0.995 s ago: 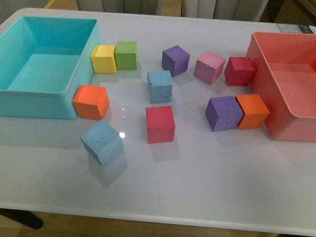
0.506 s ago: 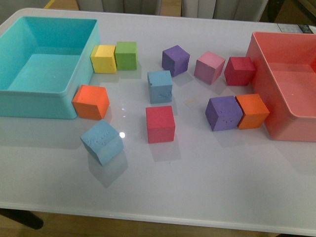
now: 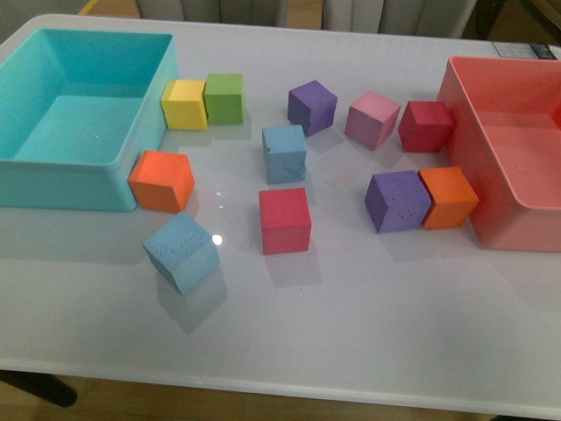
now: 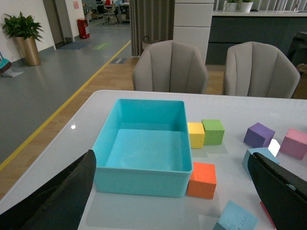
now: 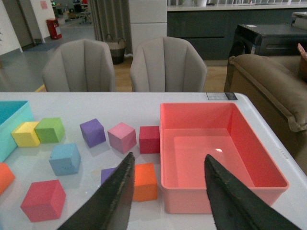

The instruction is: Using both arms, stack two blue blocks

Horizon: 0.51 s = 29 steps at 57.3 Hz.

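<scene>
Left gripper [image 4: 172, 160] is spread wide, its two black fingers far apart with nothing between them. It shows only in its own wrist view, since neither arm appears in the front view. At the upper left of the front frame sits the large turquoise plastic bin [image 3: 61, 186], with an orange foam cube [image 3: 161, 181] against its near corner. Just below that cube, in the lower left of the frame, lies the first light sky-blue foam block [image 3: 181, 252], turned askew to the table edge and apart from its neighbours. The second sky-blue foam block [image 3: 285, 153] stands squarer a little left of centre, with a red foam cube [image 3: 285, 219] just in front of it but not touching. Neither blue block rests on the other, so the stacking is not yet begun. Right gripper [image 5: 169, 160] is likewise spread and empty, and the gap between its fingers frames the near wall of the coral plastic bin [image 3: 462, 140] at the right edge. By my judgement the askew block lies nearer the left arm and the central block falls to the right arm, which must swing leftward away from the coral bin. A cube has no long axis, yet the askew block's turned faces probably call for a wrist rotation before the fingers meet them flat.
</scene>
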Motion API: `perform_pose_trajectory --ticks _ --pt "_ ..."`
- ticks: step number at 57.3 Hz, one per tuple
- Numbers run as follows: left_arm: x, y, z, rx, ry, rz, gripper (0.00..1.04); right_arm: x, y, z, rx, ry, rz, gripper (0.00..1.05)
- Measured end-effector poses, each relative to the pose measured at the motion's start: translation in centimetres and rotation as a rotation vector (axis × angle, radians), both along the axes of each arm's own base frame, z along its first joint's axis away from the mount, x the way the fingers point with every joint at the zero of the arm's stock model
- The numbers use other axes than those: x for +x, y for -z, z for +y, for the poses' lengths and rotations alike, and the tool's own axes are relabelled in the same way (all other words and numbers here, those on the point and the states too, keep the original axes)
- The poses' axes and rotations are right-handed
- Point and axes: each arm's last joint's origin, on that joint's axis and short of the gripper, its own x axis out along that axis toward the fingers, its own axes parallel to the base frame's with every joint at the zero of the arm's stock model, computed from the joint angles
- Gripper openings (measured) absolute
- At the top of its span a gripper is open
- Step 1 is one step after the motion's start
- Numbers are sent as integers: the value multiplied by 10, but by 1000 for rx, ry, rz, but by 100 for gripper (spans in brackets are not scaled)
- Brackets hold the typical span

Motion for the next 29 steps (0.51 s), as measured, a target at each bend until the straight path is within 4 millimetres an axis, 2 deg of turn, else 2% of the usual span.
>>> perform_pose_trajectory --ticks 1,7,16,29 --pt "0 0 0 -2 -3 9 96 0 0 0 0 0 0 51" --pt "8 -4 -6 2 -18 388 96 0 0 0 0 1 -1 71" --pt "46 -7 -22 37 55 493 96 0 0 0 0 0 -2 96" --pt "99 21 -46 88 115 566 96 0 0 0 0 0 -2 96"
